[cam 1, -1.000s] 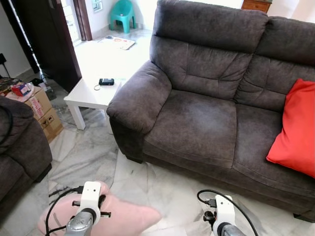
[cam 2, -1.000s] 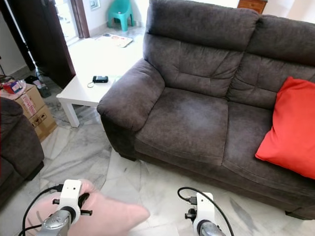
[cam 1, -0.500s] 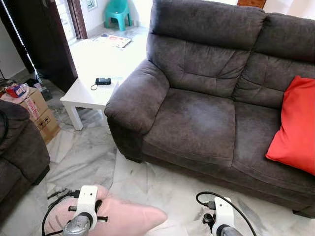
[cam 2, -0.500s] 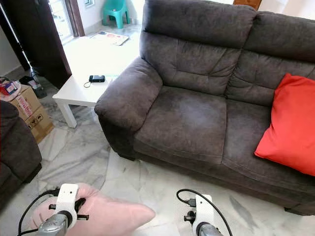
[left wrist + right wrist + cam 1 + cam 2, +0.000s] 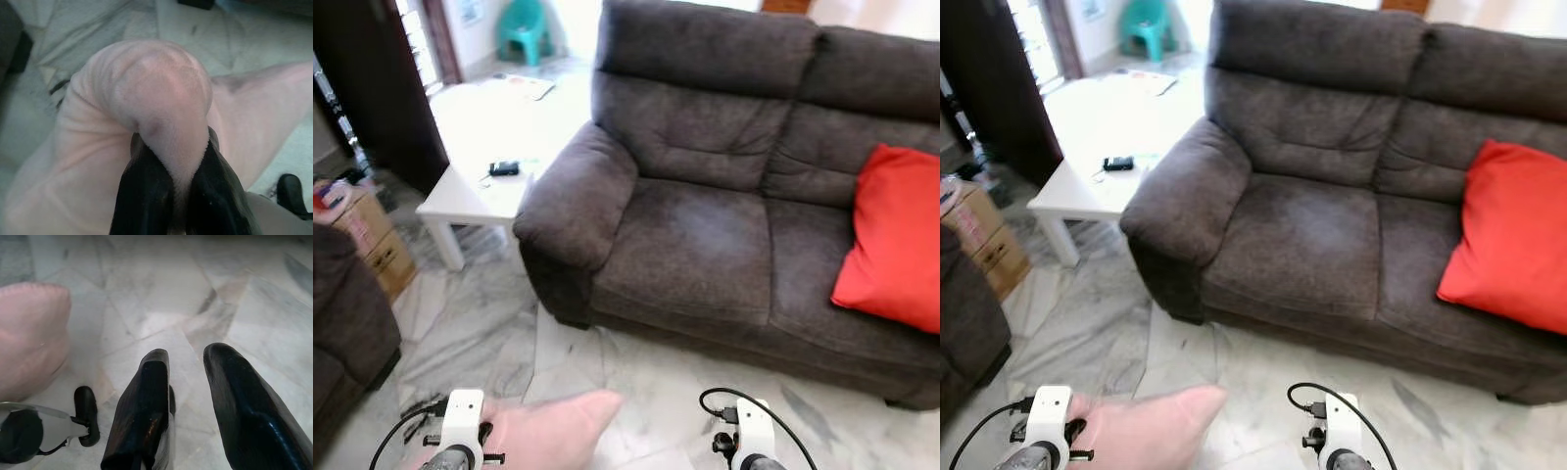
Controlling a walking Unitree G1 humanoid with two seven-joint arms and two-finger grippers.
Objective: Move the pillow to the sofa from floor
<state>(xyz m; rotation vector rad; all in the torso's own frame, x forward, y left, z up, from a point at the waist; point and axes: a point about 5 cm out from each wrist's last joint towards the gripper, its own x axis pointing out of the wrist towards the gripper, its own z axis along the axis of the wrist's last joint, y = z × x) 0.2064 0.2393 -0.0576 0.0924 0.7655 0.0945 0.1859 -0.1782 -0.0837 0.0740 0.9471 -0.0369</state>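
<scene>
A pale pink pillow (image 5: 553,431) hangs low at the bottom left, above the marble floor (image 5: 636,382). My left gripper (image 5: 173,186) is shut on a bunched fold of the pink pillow (image 5: 161,103), its black fingers (image 5: 142,196) pinching the fabric. The left wrist (image 5: 460,446) sits at the pillow's left end. The dark grey sofa (image 5: 705,235) stands just ahead. My right gripper (image 5: 188,396) is open over bare floor, nothing between its fingers, with the pink pillow (image 5: 29,333) off to its side.
A red cushion (image 5: 891,240) leans on the sofa's right seat; the left seat is bare. A white side table (image 5: 475,186) with a small dark device stands left of the sofa arm. A cardboard box (image 5: 367,235) and a second dark sofa (image 5: 342,313) sit at the far left.
The camera has turned slightly. The pillow's free corner now points up and right, still held in the left gripper. The right gripper stays open.
</scene>
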